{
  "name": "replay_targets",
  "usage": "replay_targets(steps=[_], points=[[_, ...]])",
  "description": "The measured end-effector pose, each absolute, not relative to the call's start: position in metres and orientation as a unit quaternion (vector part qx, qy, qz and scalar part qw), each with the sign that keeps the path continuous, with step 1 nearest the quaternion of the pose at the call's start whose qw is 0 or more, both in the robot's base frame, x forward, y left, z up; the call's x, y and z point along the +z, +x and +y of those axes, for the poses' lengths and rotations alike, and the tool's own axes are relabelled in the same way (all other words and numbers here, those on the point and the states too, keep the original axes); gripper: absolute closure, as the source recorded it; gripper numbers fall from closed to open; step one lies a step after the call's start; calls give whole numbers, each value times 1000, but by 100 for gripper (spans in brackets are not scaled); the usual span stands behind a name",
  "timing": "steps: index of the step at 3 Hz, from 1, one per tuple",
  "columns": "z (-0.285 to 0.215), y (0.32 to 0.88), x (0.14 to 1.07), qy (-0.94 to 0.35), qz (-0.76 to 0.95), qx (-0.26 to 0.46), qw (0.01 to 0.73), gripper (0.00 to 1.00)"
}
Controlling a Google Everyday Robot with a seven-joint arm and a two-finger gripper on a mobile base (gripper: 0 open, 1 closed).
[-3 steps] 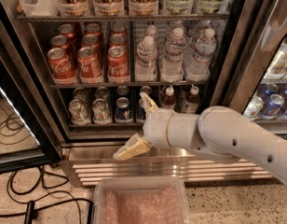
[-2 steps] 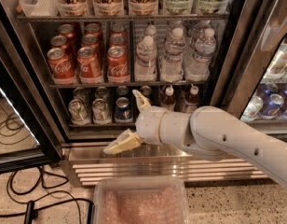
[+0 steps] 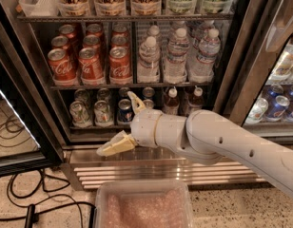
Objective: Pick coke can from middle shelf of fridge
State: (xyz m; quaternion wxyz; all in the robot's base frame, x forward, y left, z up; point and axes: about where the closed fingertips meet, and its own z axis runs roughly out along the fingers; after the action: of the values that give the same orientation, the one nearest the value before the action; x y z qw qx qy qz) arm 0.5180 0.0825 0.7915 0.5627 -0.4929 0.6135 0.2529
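On the left half of the middle shelf (image 3: pixel 132 85) of the fridge (image 3: pixel 241 56): red coke cans, three across and several deep, labels forward. Packed close, with narrow gaps side to side, so little finger room between neighbours. Most reachable: the front-row coke can (image 3: pixel 120 64) at the right end of that group, standing upright just behind the shelf's front rail, with a slight gap before the water bottles (image 3: pixel 176 56) that fill the shelf's right half.

Below the middle shelf and out in front of it: the gripper (image 3: pixel 125 124), spread wide and empty. One finger (image 3: pixel 136 101) raised toward the shelf's underside, the other (image 3: pixel 114 147) dropped well beneath it, down toward the ribbed grille (image 3: pixel 151 172). Probably opened early so as to take a can's width on arrival. Not yet at the height of the cans; nothing touched.

Behind it, the white arm (image 3: pixel 222 141), reaching in from the right, lower than the shelf.

Directly under the middle shelf, behind the gripper: a blue Pepsi can (image 3: pixel 124 111) and silver-green cans (image 3: pixel 80 113), not wanted.

Judged stage: the approach, with grasp to come. Needs a lift to mid-can height above the shelf rail, then a straight push in around the front right can. Risk: clipping the rail, or nudging the neighbouring can or bottle.
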Motion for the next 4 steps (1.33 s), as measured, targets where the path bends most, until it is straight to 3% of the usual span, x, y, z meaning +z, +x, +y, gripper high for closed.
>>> replay_targets(steps=[1,3,4], points=[[90,513,792,-490,611,249,570,15],[105,533,814,-494,590,213,602,12],[114,549,819,-491,594,192,608,23]])
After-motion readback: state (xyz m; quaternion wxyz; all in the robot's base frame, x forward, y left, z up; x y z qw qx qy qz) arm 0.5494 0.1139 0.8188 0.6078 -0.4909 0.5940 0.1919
